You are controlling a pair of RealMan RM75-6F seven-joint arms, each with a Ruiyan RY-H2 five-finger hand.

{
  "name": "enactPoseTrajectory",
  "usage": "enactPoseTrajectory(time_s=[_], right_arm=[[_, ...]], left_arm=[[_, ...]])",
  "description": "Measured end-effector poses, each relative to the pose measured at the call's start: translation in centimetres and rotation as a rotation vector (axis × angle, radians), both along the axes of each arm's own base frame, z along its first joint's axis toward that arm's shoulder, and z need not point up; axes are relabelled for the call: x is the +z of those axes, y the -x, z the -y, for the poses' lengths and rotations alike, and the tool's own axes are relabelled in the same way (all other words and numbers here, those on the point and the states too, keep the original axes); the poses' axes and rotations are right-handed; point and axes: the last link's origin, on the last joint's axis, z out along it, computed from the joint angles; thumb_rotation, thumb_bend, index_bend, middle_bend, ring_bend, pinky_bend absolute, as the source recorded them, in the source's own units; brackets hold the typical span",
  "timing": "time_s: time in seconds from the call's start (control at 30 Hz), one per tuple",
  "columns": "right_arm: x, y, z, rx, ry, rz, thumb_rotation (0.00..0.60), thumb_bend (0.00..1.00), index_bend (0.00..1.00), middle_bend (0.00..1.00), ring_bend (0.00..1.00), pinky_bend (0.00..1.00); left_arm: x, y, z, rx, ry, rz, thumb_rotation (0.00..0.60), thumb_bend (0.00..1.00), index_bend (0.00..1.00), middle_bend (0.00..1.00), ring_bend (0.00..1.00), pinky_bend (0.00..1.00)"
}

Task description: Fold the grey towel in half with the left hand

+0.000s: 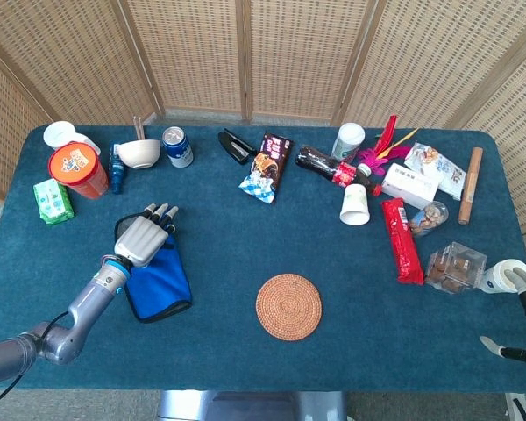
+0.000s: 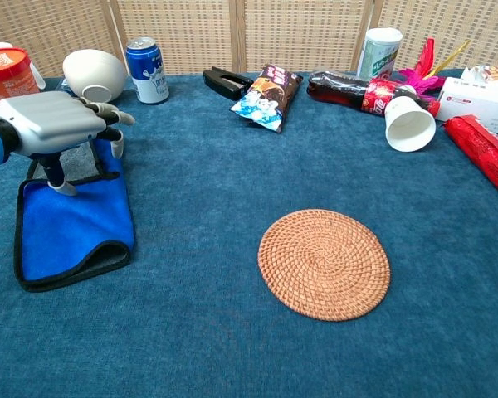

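We find the towel lying on the blue tabletop toward its left side, already doubled over: the blue face is up, a grey face shows at the far end under the hand, and a rolled fold edge sits at the near end in the chest view.

The left hand hovers over the far end of the towel, palm down. Its fingers extend forward and lie slightly apart; the thumb points down toward the cloth. We see nothing held in it, so we read it as open and empty. Whether the thumb tip touches the towel, we cannot tell.

The right hand appears only partly at the right edge of the head view, over the table's near right corner. We cannot tell how its fingers are set.

Other items on the table:
- A round woven mat lies near the centre, well apart from the towel.
- An orange tub, a white bowl and a blue can stand beyond the left hand.
- A snack bag lies at the far centre.
- A dark bottle lies on its side, near a tipped paper cup.
- A long red packet lies to the right.
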Motion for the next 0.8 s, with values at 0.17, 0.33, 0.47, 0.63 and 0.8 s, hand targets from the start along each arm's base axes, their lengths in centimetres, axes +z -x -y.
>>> enactPoseTrajectory(time_s=[0.17,0.33,0.47,0.63,0.8], right_arm=[[-0.07,0.01,0.03,-0.001,-0.003,-0.002,0.6,0.0,0.0,0.0,0.0,0.0],[-0.06,0.01,0.05,-0.002,-0.002,-0.001,0.6,0.0,0.0,0.0,0.0,0.0],[-0.09,0.02,0.06,-0.002,-0.004,0.0,0.6,0.0,0.0,0.0,0.0,0.0],[-0.04,0.07,0.08,-0.004,-0.003,0.002,0.6,0.0,0.0,0.0,0.0,0.0],[-0.11,0.06,0.09,-0.004,-0.007,0.004,0.6,0.0,0.0,0.0,0.0,0.0]], left_arm=[[-0.04,-0.3,-0.26,-0.006,-0.004,0.004,0.6,0.17,0.32,0.0,0.0,0.16],[-0.18,-0.61,-0.41,-0.012,-0.006,0.008,0.6,0.19,0.34,0.0,0.0,0.16],[-0.46,-0.63,-0.44,-0.016,-0.005,-0.001,0.6,0.23,0.36,0.0,0.0,0.17],[-0.83,-0.72,-0.55,-0.018,-0.004,-0.008,0.6,0.28,0.37,0.0,0.0,0.17],[-0.92,-0.97,-0.74,-0.025,-0.01,-0.014,0.6,0.3,0.38,0.0,0.0,0.17]])
